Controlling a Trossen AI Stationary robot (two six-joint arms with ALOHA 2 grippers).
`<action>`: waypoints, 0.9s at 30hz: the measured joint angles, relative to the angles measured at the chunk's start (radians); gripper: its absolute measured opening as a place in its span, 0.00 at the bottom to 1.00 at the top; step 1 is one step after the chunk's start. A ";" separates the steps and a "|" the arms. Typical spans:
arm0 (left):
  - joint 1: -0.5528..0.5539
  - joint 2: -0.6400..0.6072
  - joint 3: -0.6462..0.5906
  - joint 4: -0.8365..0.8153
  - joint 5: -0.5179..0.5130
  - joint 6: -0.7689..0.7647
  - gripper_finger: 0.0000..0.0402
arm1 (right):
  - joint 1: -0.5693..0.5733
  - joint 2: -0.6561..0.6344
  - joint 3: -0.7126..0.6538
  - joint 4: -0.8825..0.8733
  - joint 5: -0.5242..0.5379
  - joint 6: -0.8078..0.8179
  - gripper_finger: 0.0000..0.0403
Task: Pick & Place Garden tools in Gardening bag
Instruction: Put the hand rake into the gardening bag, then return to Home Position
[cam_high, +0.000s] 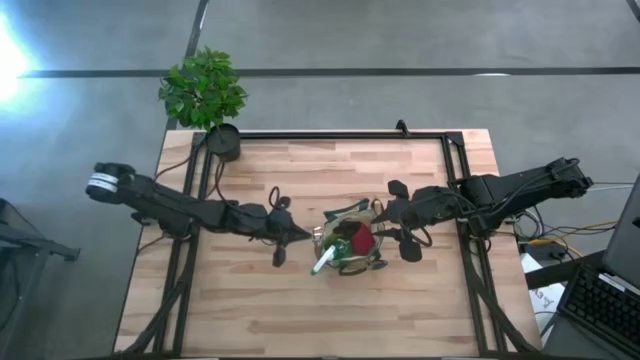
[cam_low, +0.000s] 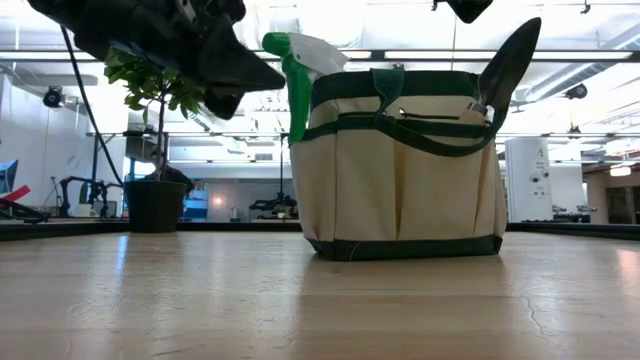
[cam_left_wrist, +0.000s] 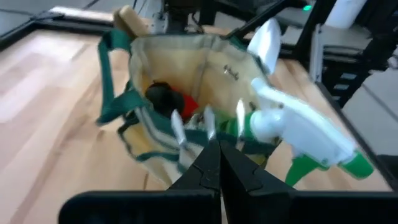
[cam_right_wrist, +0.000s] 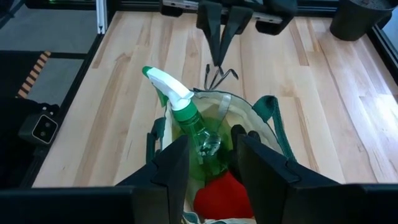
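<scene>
The tan gardening bag (cam_high: 350, 245) with green trim stands upright at the table's middle (cam_low: 400, 170). A green-and-white spray bottle (cam_low: 295, 60) sticks up from its left end, a dark trowel blade (cam_low: 510, 60) from its right end, and a red item (cam_right_wrist: 221, 193) lies inside. My left gripper (cam_high: 300, 237) is just left of the bag at the height of its rim, shut on nothing, beside a metal hand rake (cam_right_wrist: 219, 76). My right gripper (cam_high: 388, 225) is open above the bag's right part, its fingers (cam_right_wrist: 177, 155) apart over the bottle and the red item. My left gripper holds nothing; the hand rake's tines are just past the shut fingertips toward the bag. The bag hides the handle. The fingers come slanting from the table's left. The rake rests in the bag, tines up.
A potted green plant (cam_high: 205, 95) in a black pot (cam_low: 155, 205) stands at the table's far left corner. Bare wood lies near and left of the bag (cam_high: 250, 310). A black frame (cam_high: 455, 170) runs along the table's far and side edges.
</scene>
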 joint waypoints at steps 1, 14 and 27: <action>0.000 -0.008 0.000 -0.020 -0.005 0.000 0.00 | 0.000 0.000 0.000 0.000 0.000 0.000 0.32; -0.040 -0.203 -0.005 -0.030 -0.238 0.112 0.00 | 0.000 0.000 0.000 0.001 0.001 -0.018 0.24; -0.040 -0.465 -0.155 0.017 -0.237 0.152 0.00 | -0.002 -0.258 -0.239 0.184 0.028 -0.101 0.02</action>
